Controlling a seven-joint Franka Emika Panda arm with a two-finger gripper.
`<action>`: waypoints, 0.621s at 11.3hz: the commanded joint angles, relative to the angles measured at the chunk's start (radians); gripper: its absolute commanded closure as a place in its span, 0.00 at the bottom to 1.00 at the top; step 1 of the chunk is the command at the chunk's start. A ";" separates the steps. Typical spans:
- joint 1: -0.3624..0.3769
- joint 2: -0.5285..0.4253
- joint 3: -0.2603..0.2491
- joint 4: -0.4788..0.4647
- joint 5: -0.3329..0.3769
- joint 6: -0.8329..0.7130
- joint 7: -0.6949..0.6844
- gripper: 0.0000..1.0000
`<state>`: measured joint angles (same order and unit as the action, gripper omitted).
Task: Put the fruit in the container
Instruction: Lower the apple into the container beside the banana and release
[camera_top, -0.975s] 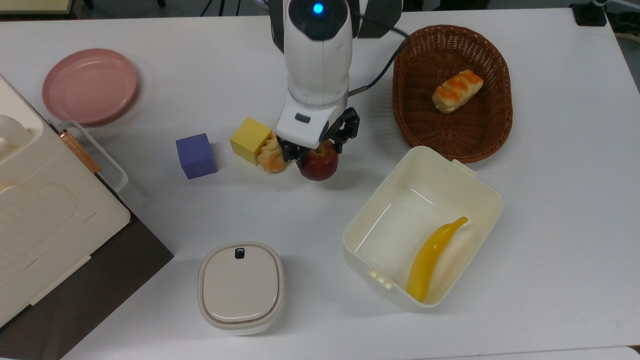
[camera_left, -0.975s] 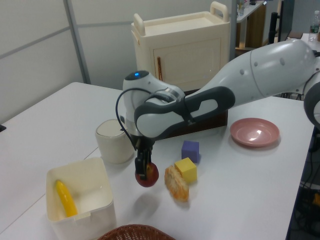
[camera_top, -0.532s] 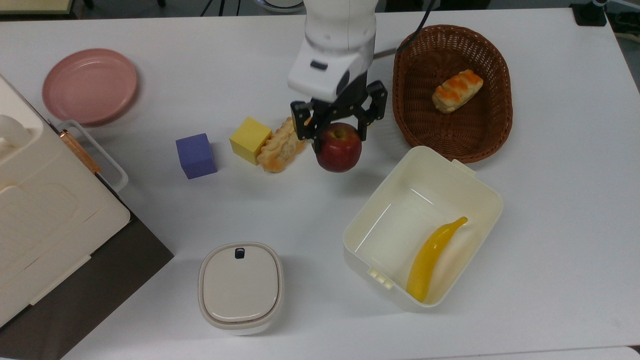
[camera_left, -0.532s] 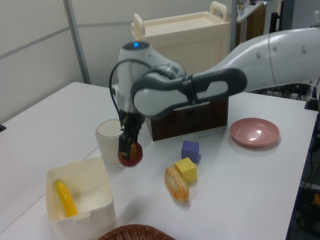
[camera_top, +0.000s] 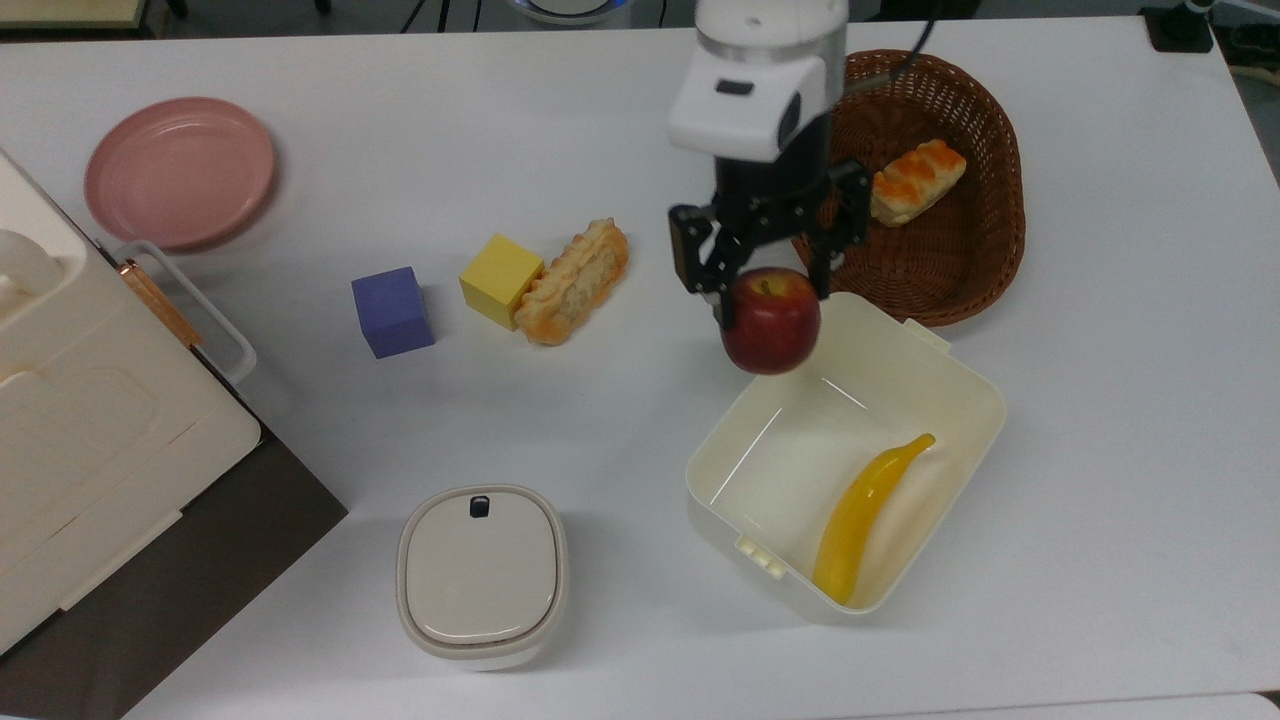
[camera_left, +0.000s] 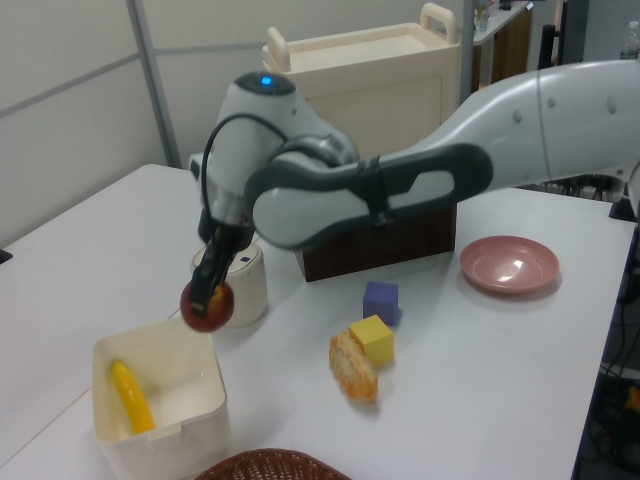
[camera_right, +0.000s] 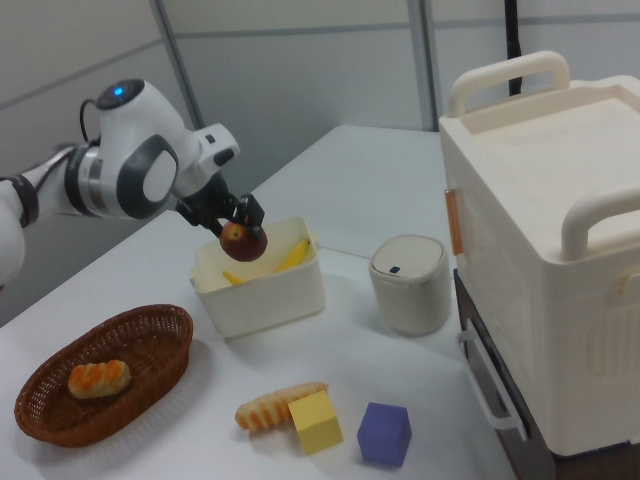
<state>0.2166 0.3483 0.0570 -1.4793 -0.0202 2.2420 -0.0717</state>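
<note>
The apple (camera_top: 771, 320) is clamped in my pincer (camera_top: 765, 272), off the table (camera_top: 620, 420), dark red with its stem dimple turned up in the top view. It hangs over the upper-left corner of the tub (camera_top: 960, 385) in the top view; in the left view the apple (camera_left: 208, 306) sits just above the tub's (camera_left: 190, 425) far rim, and in the right view the apple (camera_right: 243, 240) hangs over the tub's (camera_right: 270, 290) back-left edge. My black fingers (camera_top: 700, 255) close on the apple from both sides near its top. The tub is open and holds a banana (camera_top: 865, 515) lying slantwise along its right side in the top view. Just above the tub in the top view is a wicker basket (camera_top: 985, 250) with a bread roll (camera_top: 918, 182) in it; my arm (camera_top: 760, 90) crosses the basket's left rim. To the top view's left of the apple lie a pastry (camera_top: 575, 280), touching a yellow cube (camera_top: 500, 280), and a purple cube (camera_top: 392, 311) apart from both. Lower in the top view is a small lidded box (camera_top: 482, 575). At the far upper left of the top view is a pink plate (camera_top: 180, 172), and below it a large cream case (camera_top: 90, 430) with a handle.
</note>
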 joint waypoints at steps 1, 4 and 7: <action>0.010 0.017 -0.002 -0.007 0.005 0.039 0.058 0.13; 0.018 0.018 -0.002 -0.013 0.002 0.037 0.058 0.00; 0.010 0.014 -0.003 -0.022 -0.001 0.024 0.055 0.00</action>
<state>0.2262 0.3822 0.0570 -1.4783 -0.0203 2.2685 -0.0311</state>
